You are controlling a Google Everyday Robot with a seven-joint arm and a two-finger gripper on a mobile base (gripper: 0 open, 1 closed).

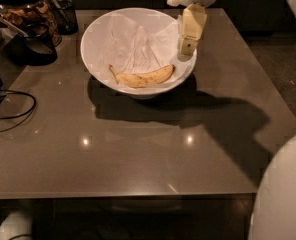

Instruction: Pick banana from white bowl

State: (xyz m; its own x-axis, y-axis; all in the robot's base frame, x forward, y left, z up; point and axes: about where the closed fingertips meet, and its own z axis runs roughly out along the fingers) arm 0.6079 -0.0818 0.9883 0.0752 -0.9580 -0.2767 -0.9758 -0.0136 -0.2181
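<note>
The banana (144, 77) is yellow with brown speckles and lies curved along the near inner side of the white bowl (98, 29). The bowl is lined with crinkled white paper and stands on the far middle of the brown table. My gripper (188, 46) hangs from the white arm at the top and points down over the bowl's right rim, above and to the right of the banana's right end. It holds nothing.
Dark glass jars of snacks (25, 14) and a black mesh holder (63, 15) stand at the back left. A black cable (10, 115) loops on the table's left edge. A white rounded robot part (283, 194) fills the lower right corner.
</note>
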